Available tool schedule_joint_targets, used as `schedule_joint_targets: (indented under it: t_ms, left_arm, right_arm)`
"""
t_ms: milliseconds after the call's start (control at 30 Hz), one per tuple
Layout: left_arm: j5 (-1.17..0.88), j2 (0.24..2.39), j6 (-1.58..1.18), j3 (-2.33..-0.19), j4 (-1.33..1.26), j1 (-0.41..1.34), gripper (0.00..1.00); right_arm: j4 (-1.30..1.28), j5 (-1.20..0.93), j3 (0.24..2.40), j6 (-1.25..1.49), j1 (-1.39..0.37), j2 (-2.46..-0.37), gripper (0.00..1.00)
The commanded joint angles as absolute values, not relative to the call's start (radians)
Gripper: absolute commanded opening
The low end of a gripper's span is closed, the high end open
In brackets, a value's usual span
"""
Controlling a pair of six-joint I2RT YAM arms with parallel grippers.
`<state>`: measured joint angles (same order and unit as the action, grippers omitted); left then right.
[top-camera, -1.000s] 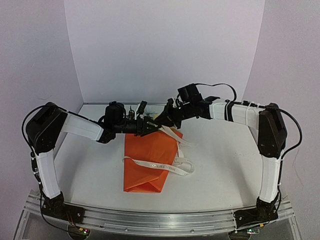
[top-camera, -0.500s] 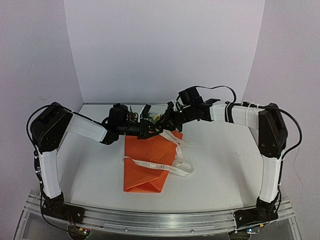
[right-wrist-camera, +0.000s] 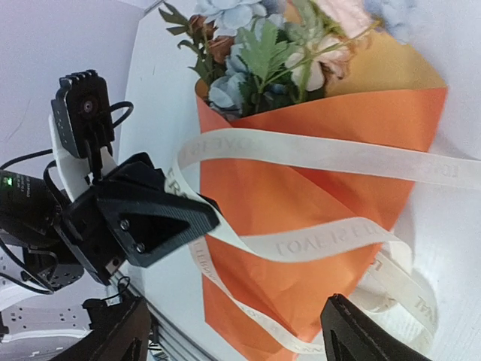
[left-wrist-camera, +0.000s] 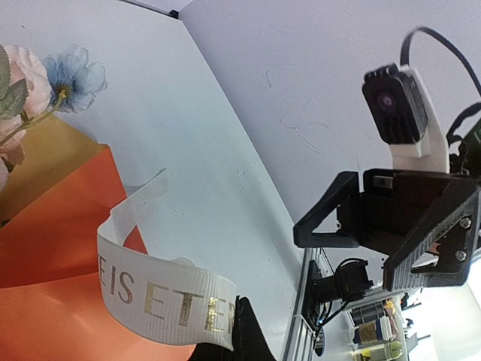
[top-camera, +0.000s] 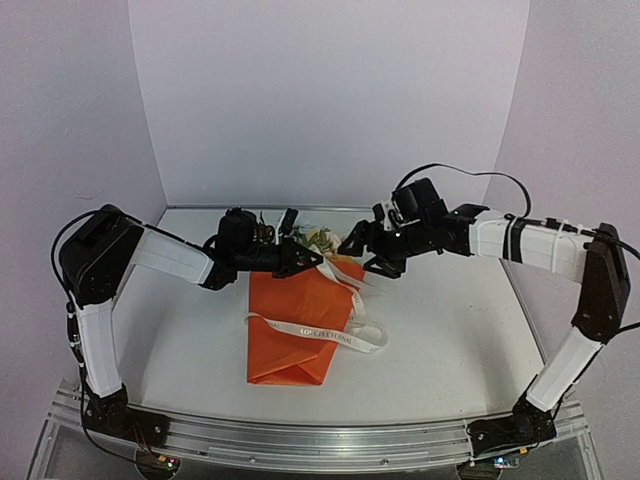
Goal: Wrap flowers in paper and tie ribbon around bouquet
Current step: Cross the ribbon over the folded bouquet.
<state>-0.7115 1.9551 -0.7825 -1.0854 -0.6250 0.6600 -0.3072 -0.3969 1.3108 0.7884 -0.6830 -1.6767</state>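
Right gripper point(top-camera: 366, 256) drawn back to the right, clear of the bouquet point(top-camera: 292, 325) top, jaws gone from closed to spread wide, right arm point(top-camera: 520, 240) stretched out lower, left gripper point(top-camera: 306, 258) jaws closed up on the ribbon point(top-camera: 318, 333).

The ribbon point(left-wrist-camera: 161, 297) bears gold capital letters, of which "E IS ETER" can be read in the left wrist view and "LOVE IS" upside down in the right wrist view, the rest being too small.
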Motion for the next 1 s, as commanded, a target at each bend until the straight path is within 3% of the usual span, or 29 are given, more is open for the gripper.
schedule_joint_targets:
  t_ms: [0,200,500,700,833,900,967]
  left_arm:
    - [-0.641,1.880,-0.752,-1.074,-0.596,0.656,0.00]
    - [-0.615,1.859,-0.729,-1.073,-0.545,0.657,0.00]
    - [-0.572,1.828,-0.654,-1.089,-0.429,0.657,0.00]
    - [-0.476,1.767,-0.568,-1.082,-0.340,0.658,0.00]
    - [-0.322,1.671,-0.483,-1.025,-0.294,0.683,0.02]
    - [-0.223,1.614,-0.446,-0.984,-0.277,0.706,0.03]
    - [-0.144,1.569,-0.443,-0.920,-0.281,0.721,0.05]
  right_arm:
    - [-0.441,-0.188,1.186,0.727,-0.692,-1.574,0.79]
    - [-0.465,-0.065,1.021,0.716,-0.759,-1.566,0.74]
    - [-0.389,-0.020,0.998,0.734,-0.826,-1.725,0.63]
    - [-0.368,0.037,0.994,0.779,-0.828,-1.770,0.38]
    - [-0.370,0.068,0.983,0.787,-0.830,-1.718,0.09]
    - [-0.374,0.073,0.979,0.790,-0.829,-1.674,0.00]
    - [-0.379,0.070,0.979,0.793,-0.830,-1.631,0.00]
